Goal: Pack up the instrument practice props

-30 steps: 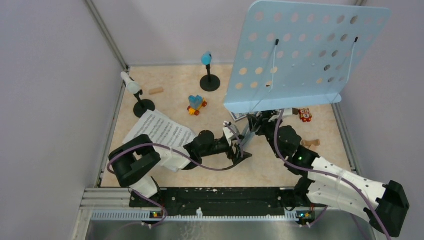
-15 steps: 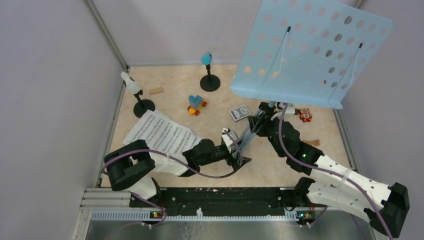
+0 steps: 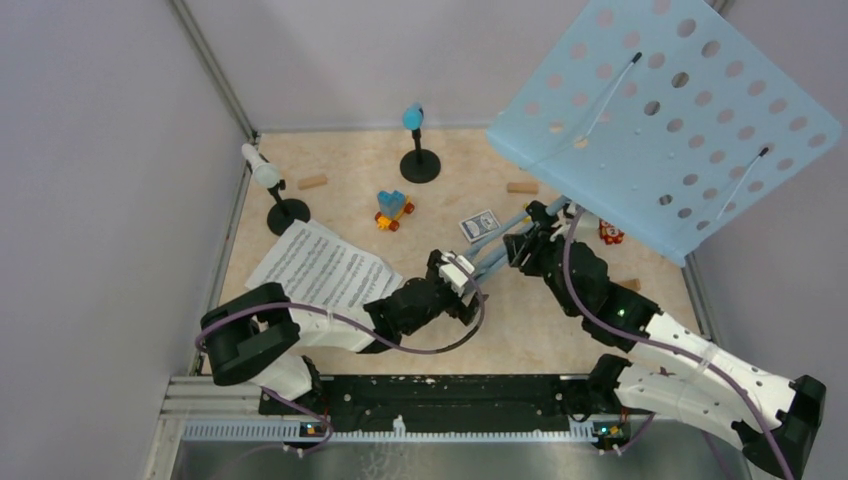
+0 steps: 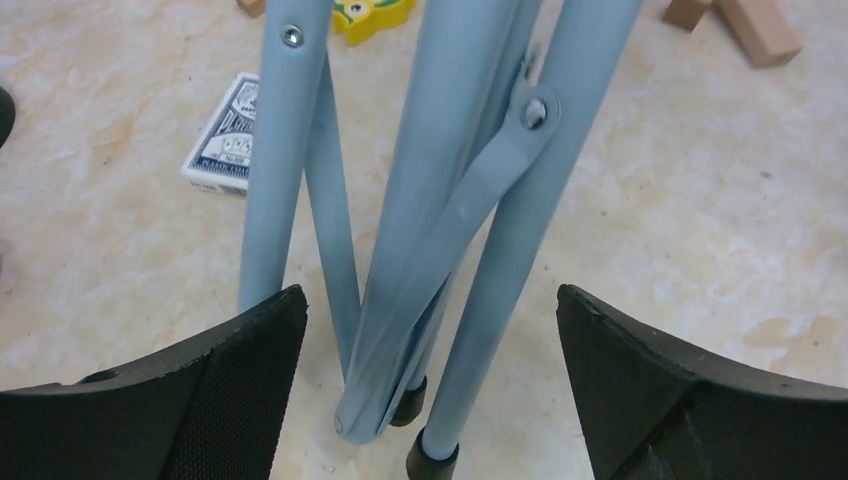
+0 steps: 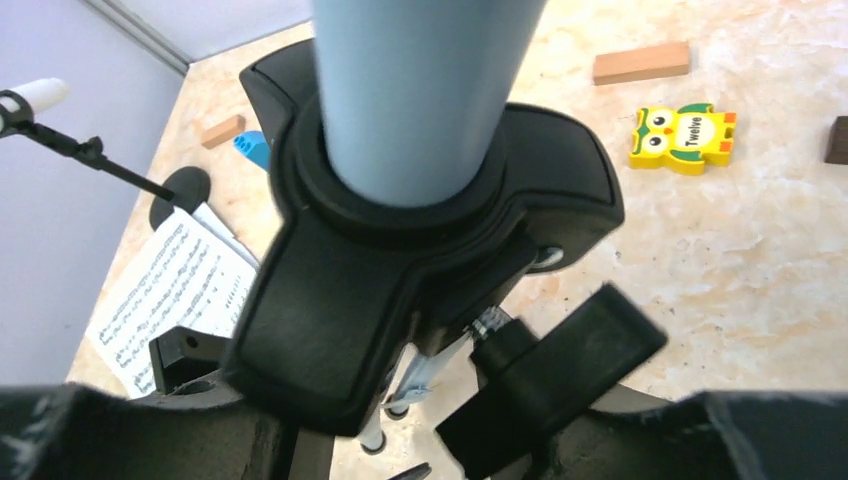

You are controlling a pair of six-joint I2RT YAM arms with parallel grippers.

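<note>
Looking from above, I saw the music rack [image 3: 665, 110] tilted high at the right, my right gripper [image 3: 527, 243] pinching it low down; I judged a slip would topple it. At the left wrist, the left gripper [image 4: 430, 330] stood spread around the tripod legs [image 4: 470, 200], which could splay. At the right wrist, an owl block [image 5: 683, 137] read "Twelve".

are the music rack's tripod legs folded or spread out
Nearly folded: on the music rack the tripod legs run close together, almost parallel, feet bunched inside the open left hand.

Matt painted-metal music rack legs [image 4: 500, 270]
</note>
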